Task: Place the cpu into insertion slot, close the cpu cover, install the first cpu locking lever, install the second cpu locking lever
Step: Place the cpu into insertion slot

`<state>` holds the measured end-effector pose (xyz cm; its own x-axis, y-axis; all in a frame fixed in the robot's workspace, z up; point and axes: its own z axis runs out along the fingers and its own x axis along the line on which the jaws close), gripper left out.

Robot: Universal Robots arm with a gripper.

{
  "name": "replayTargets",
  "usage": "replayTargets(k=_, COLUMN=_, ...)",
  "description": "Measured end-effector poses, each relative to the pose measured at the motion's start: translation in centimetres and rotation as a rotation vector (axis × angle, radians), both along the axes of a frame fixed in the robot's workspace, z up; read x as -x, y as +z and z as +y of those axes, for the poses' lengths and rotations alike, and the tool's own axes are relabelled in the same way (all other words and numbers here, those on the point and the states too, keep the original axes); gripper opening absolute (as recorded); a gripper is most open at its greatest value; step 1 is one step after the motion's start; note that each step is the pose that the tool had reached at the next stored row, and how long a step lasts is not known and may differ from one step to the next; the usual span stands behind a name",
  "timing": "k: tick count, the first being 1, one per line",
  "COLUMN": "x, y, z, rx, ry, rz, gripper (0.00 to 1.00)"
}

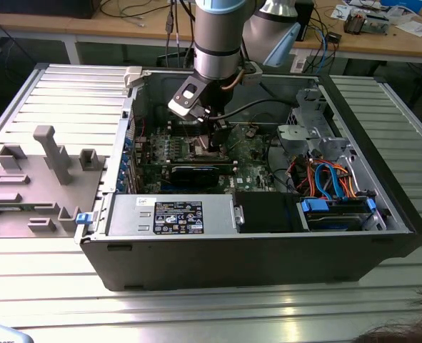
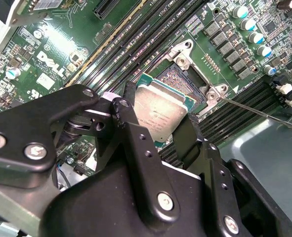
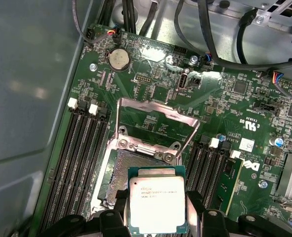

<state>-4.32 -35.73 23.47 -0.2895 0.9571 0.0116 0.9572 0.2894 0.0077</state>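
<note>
While your hand [image 2: 160, 123] clamps the cpu [image 3: 157, 200] by two opposite edges, the chip hangs just above the insertion slot [image 3: 117, 173], not yet seated in it. On the green motherboard [image 3: 150, 84], inside the open computer case [image 1: 253, 264] on the bench [image 1: 53, 293], the cpu cover [image 3: 158, 109] stands flipped up off the socket at its hinge, and one thin locking lever [image 2: 257, 111] lies swung clear. By the look of it, you are on the first step: seating the chip, closing the cover and setting both levers are all left.
</note>
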Motion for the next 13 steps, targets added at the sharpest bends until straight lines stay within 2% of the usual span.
replayTargets(k=13, x=0.0, y=-0.04, z=0.0, rx=0.0, ry=-0.009, rz=-0.0001, gripper=0.55)
